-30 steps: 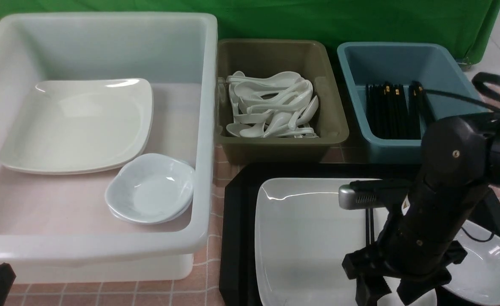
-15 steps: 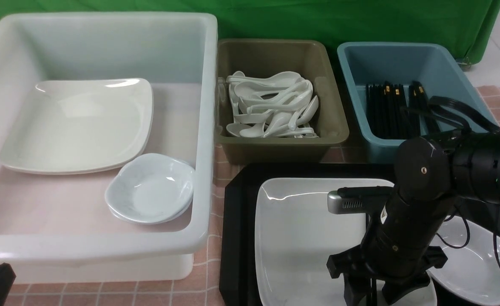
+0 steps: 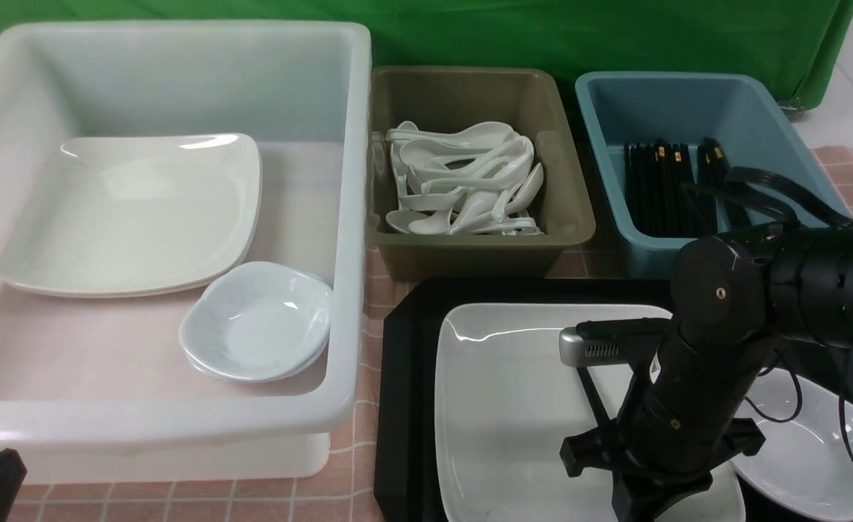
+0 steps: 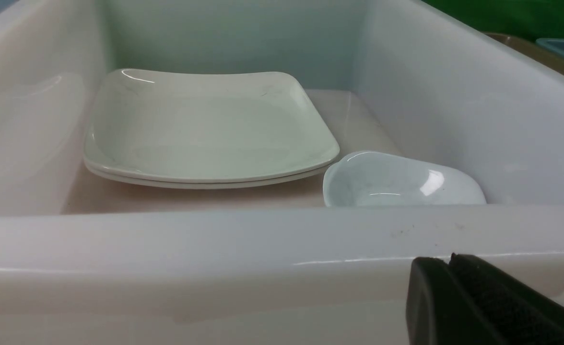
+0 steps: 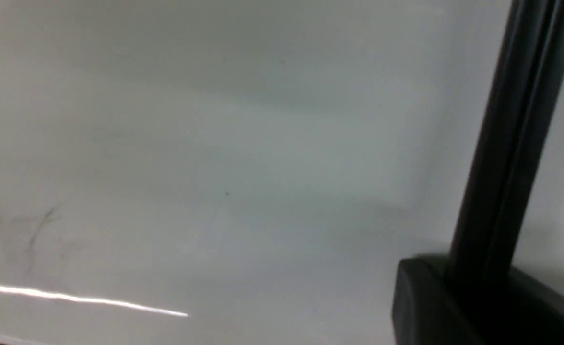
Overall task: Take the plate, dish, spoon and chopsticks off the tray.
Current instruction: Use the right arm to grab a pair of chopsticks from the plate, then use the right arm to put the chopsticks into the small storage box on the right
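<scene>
The black tray point(image 3: 405, 377) holds the large white plate point(image 3: 513, 406) and, at its right end, the small white dish point(image 3: 811, 449). My right gripper point(image 3: 648, 504) is low over the plate's near right part, shut on the black chopsticks point(image 3: 597, 395), which slant away over the plate. In the right wrist view the chopsticks point(image 5: 512, 143) stick out from between the jaws of the right gripper point(image 5: 474, 273) above the plate point(image 5: 215, 167). The spoon is hidden. My left gripper point(image 4: 450, 261) is shut and holds nothing, low in front of the white tub's near wall.
A big white tub point(image 3: 354, 217) on the left holds stacked plates point(image 3: 129, 210) and small dishes point(image 3: 256, 322). An olive tub point(image 3: 571, 217) behind the tray is full of white spoons. A blue tub point(image 3: 600, 145) at the back right holds black chopsticks.
My right arm moved left and down over the plate and its jaws closed on the chopsticks. The sticks now slant across the plate instead of lying straight. The left arm stayed still.
</scene>
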`<control>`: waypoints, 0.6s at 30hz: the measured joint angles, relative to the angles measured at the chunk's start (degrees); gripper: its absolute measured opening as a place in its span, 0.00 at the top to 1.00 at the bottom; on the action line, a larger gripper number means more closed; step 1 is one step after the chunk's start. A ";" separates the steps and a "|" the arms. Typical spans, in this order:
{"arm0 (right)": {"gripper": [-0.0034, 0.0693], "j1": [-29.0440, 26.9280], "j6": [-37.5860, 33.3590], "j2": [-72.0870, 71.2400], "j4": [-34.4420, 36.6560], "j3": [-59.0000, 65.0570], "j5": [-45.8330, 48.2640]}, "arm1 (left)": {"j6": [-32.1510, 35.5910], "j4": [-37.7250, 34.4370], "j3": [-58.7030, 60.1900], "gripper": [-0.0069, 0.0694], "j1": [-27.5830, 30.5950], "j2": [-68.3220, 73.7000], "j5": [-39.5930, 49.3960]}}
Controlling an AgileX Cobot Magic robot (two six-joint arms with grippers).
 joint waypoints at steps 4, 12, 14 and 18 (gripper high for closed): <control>0.71 0.00 -0.49 0.00 -0.18 -0.26 1.35 | 0.00 0.00 0.00 0.88 0.00 0.00 0.00; 0.71 0.02 -3.78 -1.84 -0.32 -4.45 7.48 | 0.00 0.30 0.00 0.88 0.00 0.00 0.00; 0.71 0.02 -4.83 -3.58 -0.01 -5.27 8.02 | 0.00 0.30 0.00 0.88 0.00 0.00 0.00; 0.71 0.02 -6.81 -8.44 0.61 -6.80 9.54 | 0.00 0.30 0.00 0.88 0.00 0.00 0.00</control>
